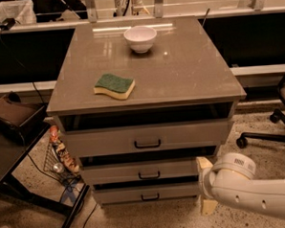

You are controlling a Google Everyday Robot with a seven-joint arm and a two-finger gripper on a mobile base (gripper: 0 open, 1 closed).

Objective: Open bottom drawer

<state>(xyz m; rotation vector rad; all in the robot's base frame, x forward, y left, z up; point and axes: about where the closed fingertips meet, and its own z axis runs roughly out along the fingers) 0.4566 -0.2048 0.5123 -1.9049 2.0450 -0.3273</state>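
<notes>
We see our thick white arm of smooth, glossy plastic, rounded like a tube, low at the right of the view. Near its tip we find a rounded white collar marked with a short row of small dark dots. Along the long shell we make out a few small dark round holes. At the arm's left tip sits our pale cream, blocky gripper, its cream parts showing above and below the white casing.
</notes>
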